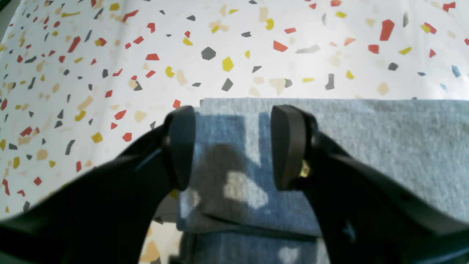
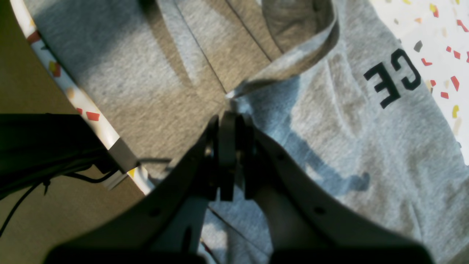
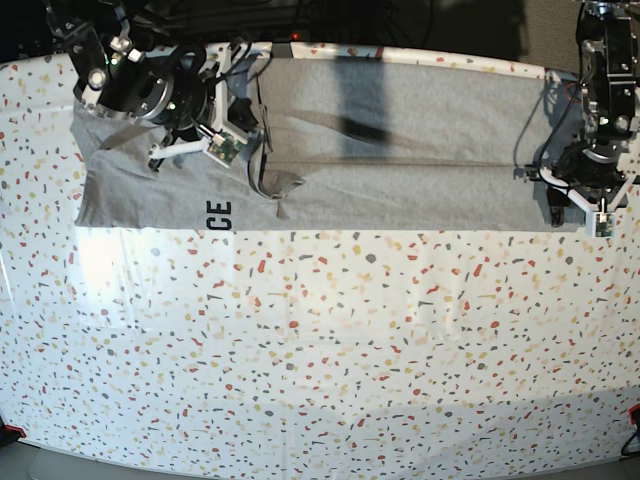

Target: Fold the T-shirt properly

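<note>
T-shirt (image 3: 400, 150): light heather grey, plain across most of visible cloth; bold black block letters "CE" near one edge. Looks bluish-grey in left wrist view, dark shadow patches between jaws.
Worktop (image 3: 320, 340): white, terrazzo-style speckle of red, yellow, dark grey, beige chips, few pale blue.
Left gripper (image 1: 232, 146): matt black jaws, small brass-coloured fitting.
Right gripper (image 2: 228, 154): black.

Bare table (image 3: 320, 350) before T-shirt (image 3: 400, 150)
</note>
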